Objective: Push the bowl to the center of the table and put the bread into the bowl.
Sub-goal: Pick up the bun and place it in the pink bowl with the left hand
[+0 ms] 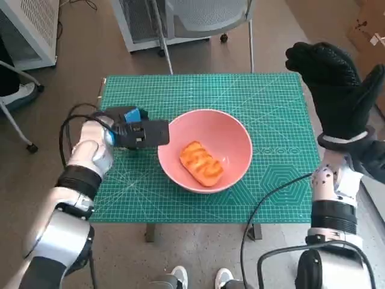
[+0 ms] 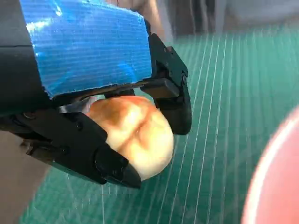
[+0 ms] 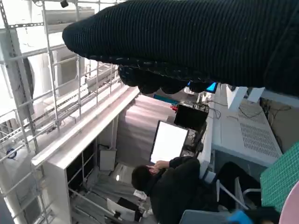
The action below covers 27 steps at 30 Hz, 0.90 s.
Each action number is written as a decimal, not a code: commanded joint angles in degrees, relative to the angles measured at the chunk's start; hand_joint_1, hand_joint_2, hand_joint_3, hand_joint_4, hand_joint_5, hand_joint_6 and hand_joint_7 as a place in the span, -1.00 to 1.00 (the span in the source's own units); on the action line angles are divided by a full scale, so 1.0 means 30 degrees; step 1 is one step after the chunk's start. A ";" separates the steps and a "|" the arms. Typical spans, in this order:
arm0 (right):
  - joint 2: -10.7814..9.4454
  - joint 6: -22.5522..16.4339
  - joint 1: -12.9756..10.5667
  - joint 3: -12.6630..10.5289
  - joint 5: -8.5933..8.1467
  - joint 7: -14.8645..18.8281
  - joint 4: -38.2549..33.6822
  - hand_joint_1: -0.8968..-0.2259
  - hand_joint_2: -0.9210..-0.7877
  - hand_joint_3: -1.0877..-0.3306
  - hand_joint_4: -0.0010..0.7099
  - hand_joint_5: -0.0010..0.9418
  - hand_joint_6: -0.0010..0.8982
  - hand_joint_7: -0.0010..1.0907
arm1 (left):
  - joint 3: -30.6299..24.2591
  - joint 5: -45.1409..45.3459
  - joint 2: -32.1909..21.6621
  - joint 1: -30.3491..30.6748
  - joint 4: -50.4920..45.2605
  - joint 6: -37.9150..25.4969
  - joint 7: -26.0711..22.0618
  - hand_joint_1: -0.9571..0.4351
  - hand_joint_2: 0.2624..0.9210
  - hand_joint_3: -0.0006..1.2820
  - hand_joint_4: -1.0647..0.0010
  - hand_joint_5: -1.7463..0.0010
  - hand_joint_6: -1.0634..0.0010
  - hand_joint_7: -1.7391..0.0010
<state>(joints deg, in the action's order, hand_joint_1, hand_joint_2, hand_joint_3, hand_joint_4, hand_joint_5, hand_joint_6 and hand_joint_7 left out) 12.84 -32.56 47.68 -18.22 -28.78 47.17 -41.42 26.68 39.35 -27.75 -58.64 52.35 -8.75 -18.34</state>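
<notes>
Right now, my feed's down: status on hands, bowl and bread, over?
Left hand grips a bread roll beside the bowl. Right hand raised, empty. Second bread already in bowl. Nothing between roll and bowl.

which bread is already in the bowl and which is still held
The grilled bread lies in the pink bowl; the rounder bread is gripped by the left hand beside the bowl.

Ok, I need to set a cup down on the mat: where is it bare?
Bare: the green mat right of the pink bowl, out to its right edge, and the strip along the far edge. Crowded: left of the bowl, where the left hand holding a bread sits at the rim.
</notes>
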 commanded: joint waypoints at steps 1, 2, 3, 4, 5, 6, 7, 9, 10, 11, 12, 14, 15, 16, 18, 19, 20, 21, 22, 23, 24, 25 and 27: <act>-0.0042 0.0104 -0.0270 0.0064 0.0250 0.0025 -0.0606 -0.22 -1.00 -0.06 -0.07 -0.99 -0.01 -0.99 | -0.1729 -0.0509 -0.1779 0.2069 -0.6857 -0.1028 -0.0653 0.38 1.00 -0.89 -0.28 -0.42 -0.20 -0.25; -0.0055 0.0147 -0.0255 0.0075 0.0223 0.0042 -0.0616 -0.22 -1.00 -0.06 -0.07 -0.99 -0.01 -0.99 | -0.2030 -0.0551 -0.1976 0.2398 -0.7906 -0.1095 -0.0691 0.38 1.00 -0.89 -0.29 -0.43 -0.21 -0.23; -0.0065 0.0174 -0.0243 0.0087 0.0205 0.0051 -0.0626 -0.22 -1.00 -0.06 -0.07 -0.99 -0.01 -0.99 | -0.2247 -0.0568 -0.2107 0.2642 -0.8655 -0.1167 -0.0734 0.38 1.00 -0.91 -0.30 -0.44 -0.24 -0.19; -0.0102 0.0254 -0.0231 0.0092 0.0147 0.0081 -0.0638 -0.22 -1.00 -0.06 -0.07 -0.99 -0.01 -0.99 | -0.2836 -0.0518 -0.2335 0.3194 -1.0947 -0.1477 -0.0904 0.38 1.00 -0.92 -0.31 -0.46 -0.29 -0.13; -0.0133 0.0326 -0.0222 0.0099 0.0079 0.0122 -0.0644 -0.23 -1.00 -0.06 -0.07 -0.99 -0.01 -0.99 | -0.3405 -0.0457 -0.2488 0.3754 -1.3319 -0.1817 -0.1100 0.38 0.99 -0.93 -0.32 -0.45 -0.30 -0.13; -0.0153 0.0370 -0.0216 0.0102 0.0036 0.0150 -0.0650 -0.23 -1.00 -0.06 -0.06 -0.99 0.00 -0.99 | -0.3768 -0.0406 -0.2574 0.4129 -1.4900 -0.2077 -0.1253 0.38 0.98 -0.94 -0.35 -0.42 -0.33 -0.12; -0.0170 0.0424 -0.0212 0.0105 -0.0007 0.0170 -0.0636 -0.23 -1.00 -0.06 -0.06 -0.99 0.00 -0.99 | -0.4016 -0.0317 -0.2568 0.4406 -1.6206 -0.2289 -0.1370 0.38 0.98 -0.94 -0.35 -0.41 -0.33 -0.12; -0.0171 0.0480 -0.0206 0.0098 -0.0061 0.0204 -0.0625 -0.23 -1.00 -0.06 -0.06 -0.99 0.00 -0.99 | -0.4150 -0.0171 -0.2428 0.4621 -1.7358 -0.2499 -0.1485 0.38 0.97 -0.95 -0.37 -0.38 -0.35 -0.13; -0.0166 0.0500 -0.0202 0.0090 -0.0084 0.0224 -0.0628 -0.23 -1.00 -0.06 -0.06 -0.99 0.00 -0.99 | -0.4191 -0.0106 -0.2352 0.4696 -1.7769 -0.2572 -0.1531 0.38 0.96 -0.95 -0.39 -0.35 -0.35 -0.16; -0.0159 0.0516 -0.0201 0.0076 -0.0121 0.0264 -0.0627 -0.23 -1.00 -0.06 -0.06 -0.99 0.00 -0.99 | -0.4209 -0.0068 -0.2210 0.4756 -1.8300 -0.2586 -0.1569 0.38 0.96 -0.95 -0.40 -0.33 -0.35 -0.17; -0.0168 0.0519 -0.0205 0.0075 -0.0138 0.0280 -0.0615 -0.23 -1.00 -0.06 -0.06 -0.99 0.00 -0.99 | -0.4241 -0.0045 -0.2124 0.4824 -1.8686 -0.2594 -0.1608 0.38 0.95 -0.95 -0.41 -0.29 -0.35 -0.20; -0.0172 0.0508 -0.0210 0.0059 -0.0170 0.0304 -0.0598 -0.23 -1.00 -0.06 -0.05 -0.99 0.00 -0.99 | -0.4248 -0.0027 -0.1918 0.4900 -1.9473 -0.2625 -0.1761 0.38 0.94 -0.95 -0.42 -0.25 -0.35 -0.24; -0.0174 0.0498 -0.0211 0.0048 -0.0189 0.0315 -0.0590 -0.23 -1.00 -0.06 -0.05 -0.99 0.01 -0.99 | -0.4212 -0.0047 -0.1824 0.4902 -1.9808 -0.2552 -0.1832 0.38 0.94 -0.95 -0.42 -0.24 -0.35 -0.25; -0.0173 0.0493 -0.0212 0.0039 -0.0203 0.0324 -0.0585 -0.22 -1.00 -0.06 -0.05 -0.99 0.01 -0.99 | -0.4191 -0.0051 -0.1757 0.4914 -2.0054 -0.2517 -0.1894 0.38 0.94 -0.95 -0.43 -0.22 -0.34 -0.27; -0.0193 0.0473 -0.0223 0.0030 -0.0216 0.0315 -0.0563 -0.21 -1.00 -0.06 -0.05 -0.99 0.01 -0.99 | -0.4073 -0.0221 -0.1500 0.4848 -2.0554 -0.2289 -0.2017 0.38 0.94 -0.95 -0.44 -0.20 -0.33 -0.28; -0.0203 0.0460 -0.0235 0.0028 -0.0217 0.0307 -0.0545 -0.20 -1.00 -0.06 -0.05 -0.99 0.01 -0.99 | -0.3972 -0.0327 -0.1333 0.4779 -2.0776 -0.2191 -0.2109 0.38 0.94 -0.95 -0.44 -0.20 -0.33 -0.29; -0.0212 0.0451 -0.0246 0.0029 -0.0217 0.0301 -0.0527 -0.20 -1.00 -0.06 -0.05 -0.99 0.01 -0.99 | -0.3911 -0.0388 -0.1223 0.4748 -2.0955 -0.2151 -0.2192 0.38 0.94 -0.95 -0.45 -0.20 -0.32 -0.29; -0.0211 0.0428 -0.0272 0.0027 -0.0219 0.0313 -0.0501 -0.20 -1.00 -0.07 -0.05 -0.99 0.01 -0.99 | -0.3739 -0.0468 -0.1022 0.4664 -2.1090 -0.2029 -0.2257 0.38 0.94 -0.95 -0.45 -0.19 -0.32 -0.29; -0.0209 0.0413 -0.0290 0.0024 -0.0221 0.0323 -0.0484 -0.20 -1.00 -0.07 -0.05 -0.99 0.01 -0.99 | -0.3622 -0.0513 -0.0884 0.4617 -2.1202 -0.1961 -0.2313 0.38 0.94 -0.95 -0.46 -0.19 -0.31 -0.29; -0.0211 0.0390 -0.0314 0.0024 -0.0218 0.0335 -0.0460 -0.20 -1.00 -0.07 -0.05 -0.99 0.01 -0.99 | -0.3445 -0.0533 -0.0685 0.4574 -2.1283 -0.1866 -0.2321 0.38 0.94 -0.95 -0.46 -0.19 -0.31 -0.30; -0.0216 0.0376 -0.0332 0.0025 -0.0215 0.0343 -0.0440 -0.20 -1.00 -0.07 -0.05 -0.99 0.01 -0.99 | -0.3335 -0.0539 -0.0556 0.4558 -2.1357 -0.1818 -0.2338 0.38 0.94 -0.95 -0.47 -0.18 -0.31 -0.30; -0.0221 0.0361 -0.0360 0.0031 -0.0204 0.0339 -0.0400 -0.19 -1.00 -0.07 -0.05 -0.99 0.01 -0.99 | -0.3161 -0.0563 -0.0367 0.4534 -2.1357 -0.1734 -0.2345 0.38 0.94 -0.95 -0.47 -0.18 -0.30 -0.30; -0.0244 0.0326 -0.0438 0.0050 -0.0161 0.0299 -0.0286 -0.19 -1.00 -0.07 -0.05 -0.99 0.01 -0.99 | -0.2803 -0.0582 -0.0020 0.4498 -2.1198 -0.1539 -0.2363 0.38 0.94 -0.95 -0.48 -0.18 -0.29 -0.30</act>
<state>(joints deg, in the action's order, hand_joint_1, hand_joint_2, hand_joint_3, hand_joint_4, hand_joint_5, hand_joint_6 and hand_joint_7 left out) 12.64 -32.33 47.99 -18.03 -29.13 47.59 -41.59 16.92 37.94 -29.99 -44.31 -7.62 -14.87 -24.44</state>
